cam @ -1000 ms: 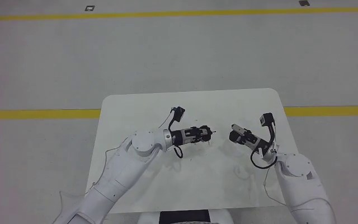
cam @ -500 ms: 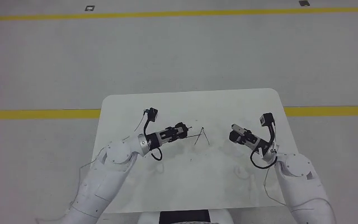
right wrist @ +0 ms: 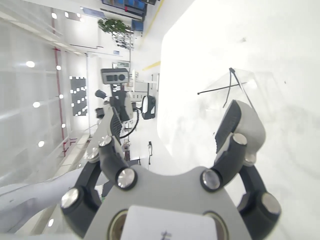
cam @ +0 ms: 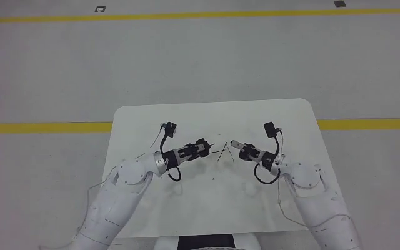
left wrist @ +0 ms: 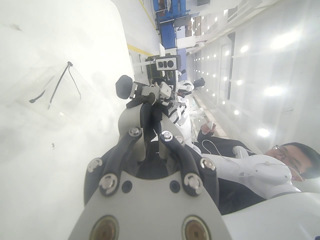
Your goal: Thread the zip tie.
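Black zip tie point(left wrist: 59, 83) lies on the table point(cam: 281, 119) between right fingers point(right wrist: 231, 118), apart, and left fingers point(left wrist: 146, 118), seemingly together.

Zip tie point(cam: 223, 151) lies on table point(cam: 187, 119) — between left gripper point(cam: 208, 148) and right gripper point(cam: 232, 144).

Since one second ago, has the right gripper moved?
Yes. The right gripper has moved toward the table's middle, up to the zip tie.
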Robot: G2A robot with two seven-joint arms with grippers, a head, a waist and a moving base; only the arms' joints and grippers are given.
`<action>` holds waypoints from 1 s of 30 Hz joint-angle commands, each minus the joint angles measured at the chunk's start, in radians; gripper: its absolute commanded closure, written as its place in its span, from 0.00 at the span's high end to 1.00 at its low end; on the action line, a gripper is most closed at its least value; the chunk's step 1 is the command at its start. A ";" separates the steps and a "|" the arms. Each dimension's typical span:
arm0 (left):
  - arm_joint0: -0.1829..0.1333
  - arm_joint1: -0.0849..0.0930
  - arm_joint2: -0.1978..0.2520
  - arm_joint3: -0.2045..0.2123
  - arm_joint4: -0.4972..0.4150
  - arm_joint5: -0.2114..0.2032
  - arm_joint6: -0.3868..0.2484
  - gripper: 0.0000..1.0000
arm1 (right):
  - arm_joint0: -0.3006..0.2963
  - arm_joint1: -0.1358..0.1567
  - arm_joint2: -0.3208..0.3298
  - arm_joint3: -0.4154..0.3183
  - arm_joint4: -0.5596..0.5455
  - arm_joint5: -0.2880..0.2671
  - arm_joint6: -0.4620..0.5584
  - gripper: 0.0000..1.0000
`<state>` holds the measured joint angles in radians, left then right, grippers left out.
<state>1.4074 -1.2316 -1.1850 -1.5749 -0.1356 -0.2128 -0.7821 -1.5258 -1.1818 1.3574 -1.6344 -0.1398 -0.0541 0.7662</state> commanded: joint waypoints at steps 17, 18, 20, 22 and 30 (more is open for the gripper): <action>0.081 0.032 -0.111 -0.045 -0.052 -0.030 0.011 0.00 | 0.010 -0.004 -0.046 -0.006 -0.048 0.043 -0.062 1.00; 0.081 0.032 -0.111 -0.045 -0.052 -0.030 0.011 0.00 | 0.016 -0.006 -0.061 -0.010 -0.050 0.042 -0.063 1.00; 0.081 0.032 -0.111 -0.045 -0.052 -0.030 0.011 0.00 | 0.030 -0.009 -0.089 -0.017 -0.071 0.060 -0.076 1.00; 0.081 0.032 -0.111 -0.045 -0.052 -0.030 0.011 0.00 | 0.048 -0.013 -0.126 -0.022 -0.108 0.097 -0.098 1.00; 0.081 0.032 -0.111 -0.045 -0.052 -0.030 0.011 0.00 | 0.103 -0.027 -0.241 -0.037 -0.265 0.294 -0.144 1.00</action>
<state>1.4888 -1.1993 -1.2962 -1.6202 -0.1878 -0.2427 -0.7715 -1.4262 -1.2088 1.1233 -1.6683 -0.3859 0.2173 0.6237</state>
